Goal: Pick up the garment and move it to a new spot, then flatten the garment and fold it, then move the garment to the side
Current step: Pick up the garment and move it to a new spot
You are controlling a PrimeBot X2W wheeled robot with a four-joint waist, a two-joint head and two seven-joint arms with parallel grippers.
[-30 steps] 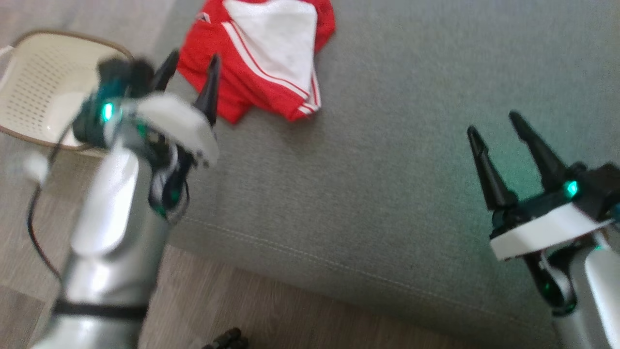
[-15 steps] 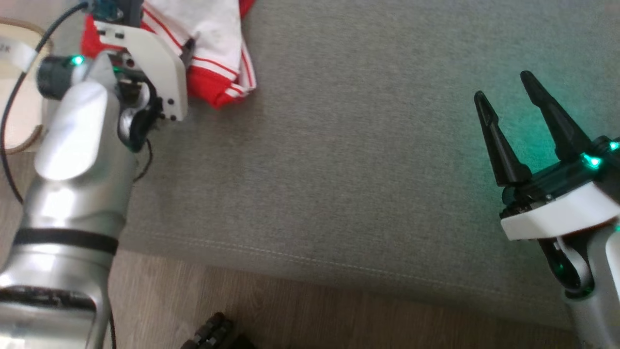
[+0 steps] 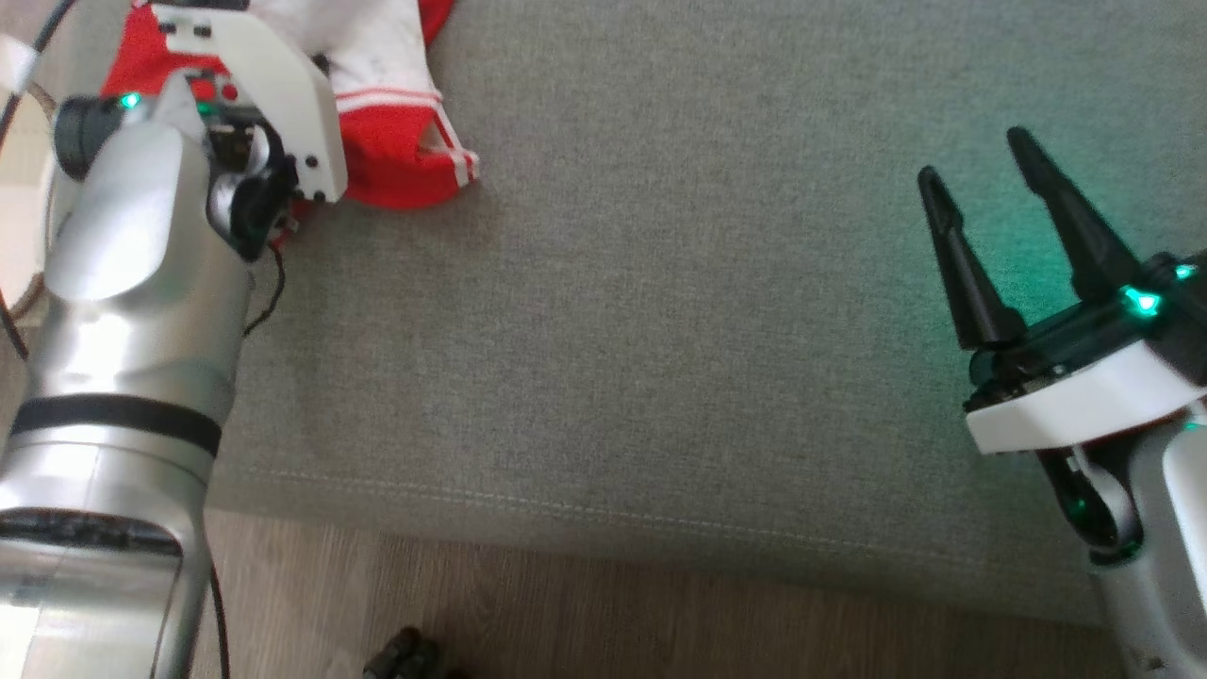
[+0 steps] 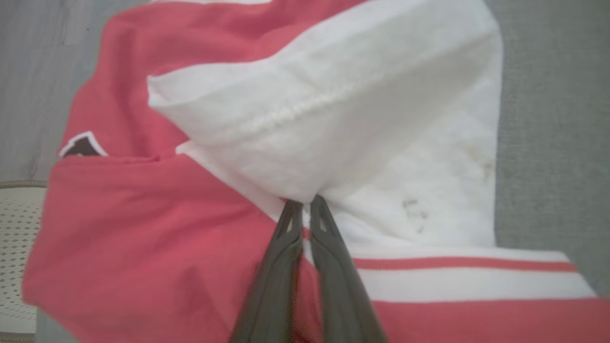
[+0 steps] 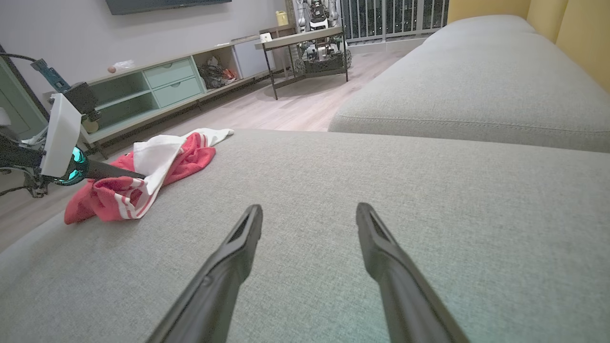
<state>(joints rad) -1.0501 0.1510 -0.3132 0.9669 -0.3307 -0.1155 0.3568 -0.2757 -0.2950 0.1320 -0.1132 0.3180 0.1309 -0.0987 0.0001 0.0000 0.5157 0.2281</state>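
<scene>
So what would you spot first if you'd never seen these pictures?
The bright red and white garment, crumpled at the far left of the grey sofa. The left gripper pinches a white fold of it, while the right gripper hangs open over bare cushion on the right.

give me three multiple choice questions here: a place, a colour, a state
1. Where does the garment lie?
A. on the grey sofa cushion
B. in a basket
C. on the floor
2. What colours is the garment?
A. blue and yellow
B. all black
C. red and white
3. How is the left gripper?
A. wide open
B. shut on the garment
C. shut, clear of the cloth
Answers: 1 A, grey fabric lies under it; 2 C, red body with white panel and stripes; 3 B, it pinches the white fold.
</scene>
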